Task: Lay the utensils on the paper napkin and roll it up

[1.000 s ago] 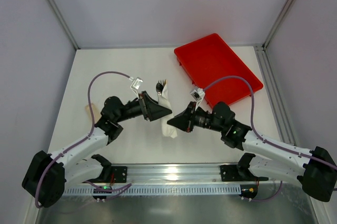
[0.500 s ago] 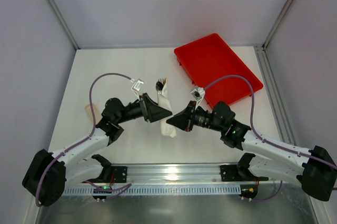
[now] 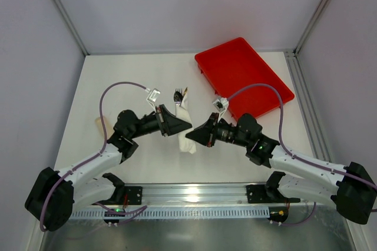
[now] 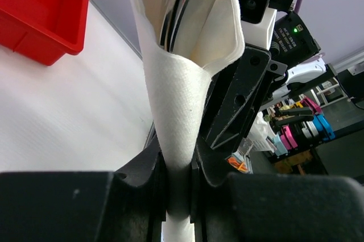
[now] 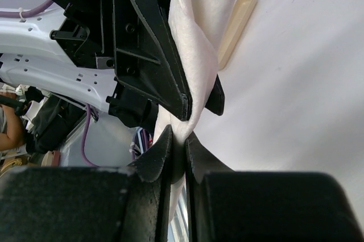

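- The left pincer (image 4: 179, 159) stood wider a second ago. Its jaws have now drawn in and pinch the rolled paper napkin (image 4: 176, 105) partway along its length.
- The right pincer (image 5: 177, 140) has not changed: it is pressed together on a twisted fold at the napkin's near end.
- Both arms have barely shifted in the overhead view. The two pincers meet nose to nose over the roll at mid-worktop.
- The utensils (image 4: 181, 3) sit inside the napkin, showing as shiny metal in its open mouth. From above, a fork head pokes out of the far end.
- With both pincers holding it, the roll looks nearly made. Tightening or tucking it is probably what remains.
- A tan slim piece (image 3: 101, 125) lies on the worktop (image 3: 135, 74), well apart from the roll and beside the left arm. I cannot tell whether it is a utensil left out.
- The worktop is plain white. A red tray (image 3: 247, 74) lies tilted at its far right, away from the roll.
- Pale grey walls (image 3: 177, 3) close in the cell, and a metal rail (image 3: 194, 195) runs along the near edge.
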